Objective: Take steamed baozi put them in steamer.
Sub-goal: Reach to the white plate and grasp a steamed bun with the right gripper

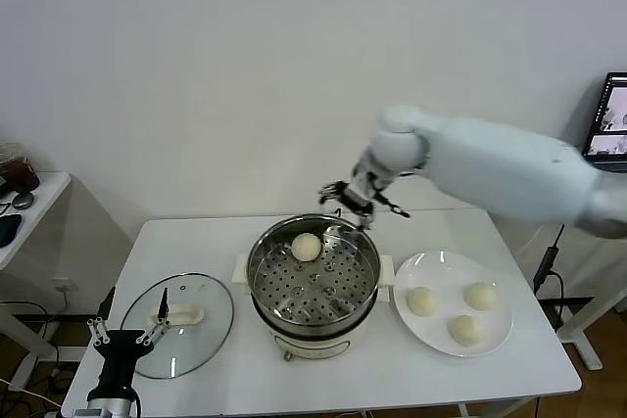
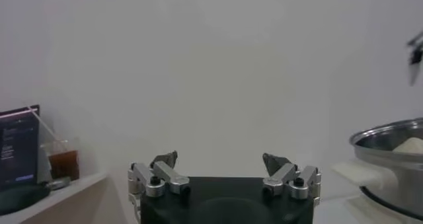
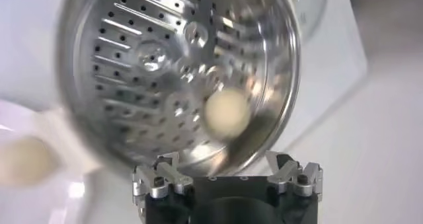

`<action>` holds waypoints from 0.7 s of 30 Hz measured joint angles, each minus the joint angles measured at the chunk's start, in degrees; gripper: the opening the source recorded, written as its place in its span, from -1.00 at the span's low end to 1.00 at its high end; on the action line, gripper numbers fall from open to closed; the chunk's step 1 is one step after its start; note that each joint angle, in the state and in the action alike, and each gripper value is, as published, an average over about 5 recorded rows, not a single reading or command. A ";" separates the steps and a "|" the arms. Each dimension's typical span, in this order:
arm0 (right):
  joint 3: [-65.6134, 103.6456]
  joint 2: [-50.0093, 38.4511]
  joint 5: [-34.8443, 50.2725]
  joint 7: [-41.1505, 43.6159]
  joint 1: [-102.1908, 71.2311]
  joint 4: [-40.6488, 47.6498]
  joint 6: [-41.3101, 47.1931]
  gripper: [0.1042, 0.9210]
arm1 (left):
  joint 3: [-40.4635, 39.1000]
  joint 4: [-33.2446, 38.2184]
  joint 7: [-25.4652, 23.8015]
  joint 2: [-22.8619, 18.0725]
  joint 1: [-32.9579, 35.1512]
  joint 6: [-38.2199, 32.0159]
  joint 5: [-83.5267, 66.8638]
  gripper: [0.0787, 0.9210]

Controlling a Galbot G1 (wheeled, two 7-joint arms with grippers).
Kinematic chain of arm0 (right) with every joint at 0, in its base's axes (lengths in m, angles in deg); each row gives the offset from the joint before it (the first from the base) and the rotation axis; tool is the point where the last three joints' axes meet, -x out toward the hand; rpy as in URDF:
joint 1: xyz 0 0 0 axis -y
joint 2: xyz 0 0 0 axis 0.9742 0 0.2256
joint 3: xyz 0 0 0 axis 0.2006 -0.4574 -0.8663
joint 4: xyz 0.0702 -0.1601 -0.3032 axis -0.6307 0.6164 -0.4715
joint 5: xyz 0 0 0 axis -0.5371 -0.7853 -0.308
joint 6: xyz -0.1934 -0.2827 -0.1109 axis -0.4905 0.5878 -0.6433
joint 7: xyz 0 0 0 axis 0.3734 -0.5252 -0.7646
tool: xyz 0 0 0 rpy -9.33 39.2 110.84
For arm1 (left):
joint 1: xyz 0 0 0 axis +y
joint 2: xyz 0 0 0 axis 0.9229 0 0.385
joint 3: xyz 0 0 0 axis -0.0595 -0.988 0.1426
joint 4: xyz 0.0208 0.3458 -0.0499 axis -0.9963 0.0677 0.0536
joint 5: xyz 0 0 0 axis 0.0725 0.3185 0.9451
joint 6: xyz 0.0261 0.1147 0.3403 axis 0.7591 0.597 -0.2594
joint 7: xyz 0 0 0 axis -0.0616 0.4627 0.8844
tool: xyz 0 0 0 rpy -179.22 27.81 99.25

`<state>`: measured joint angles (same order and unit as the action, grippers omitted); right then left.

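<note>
**Q:** Jaws first — how do they stand?

**R:** Both pairs are spread wide with nothing between them. The right gripper [image 1: 359,200] hangs over the back rim of the steamer [image 1: 364,293], just above centre of the head view, empty. One steamed baozi [image 1: 307,247] lies on the perforated tray directly below and in front of it, near the far wall. I judge the gripper sits there because that is where the bun was let go.

**Q:** And the remaining buns?

**R:** Three of them [image 1: 450,312] rest on the white plate [image 1: 414,267] at lower right, just beside the steamer, apart from one another. That spacing should leave room for the jaws to straddle each one.

**Q:** What is the left arm doing?

**R:** The left gripper [image 1: 125,338] is parked at the lower left corner, raised well above the near edge of the desk [image 1: 323,384], next to the glass lid [image 1: 209,312]. The lid lies flat on the desk, off the pot, which keeps the steamer's mouth open for loading.

**Q:** Progress?

**R:** One of four is in, by my reckoning.
</note>
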<state>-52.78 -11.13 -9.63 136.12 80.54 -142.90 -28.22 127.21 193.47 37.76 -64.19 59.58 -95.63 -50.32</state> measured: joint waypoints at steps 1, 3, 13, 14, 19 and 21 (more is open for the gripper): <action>-0.04 -2.00 0.57 0.21 0.06 -1.06 1.96 0.76 | -0.05 0.03 0.07 0.06 -0.02 0.16 -0.01 0.77; 0.02 -5.89 1.30 0.52 -0.18 -2.87 5.25 0.76 | -0.10 0.05 0.26 0.12 -0.08 0.35 0.03 0.77; 4.12 -18.74 -0.65 0.32 -9.26 -6.52 12.85 0.76 | 0.04 -0.16 0.75 0.19 0.03 0.21 1.01 0.77; 4.88 -19.33 -1.07 0.21 -10.65 -6.55 13.14 0.76 | 0.08 -0.18 0.76 0.17 0.05 0.13 1.16 0.77; 8.98 -20.94 -3.36 -0.34 -17.92 -5.84 14.10 0.76 | 0.22 -0.44 0.73 -0.22 0.11 -0.45 1.98 0.77; 10.50 -21.06 -4.25 -0.47 -20.69 -5.17 14.35 0.76 | 0.17 -0.62 0.72 -0.43 0.16 -0.72 2.33 0.77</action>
<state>-42.28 -32.19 -13.88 135.65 59.85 -148.07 -13.87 127.38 192.84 38.48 -64.62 59.74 -96.35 -47.99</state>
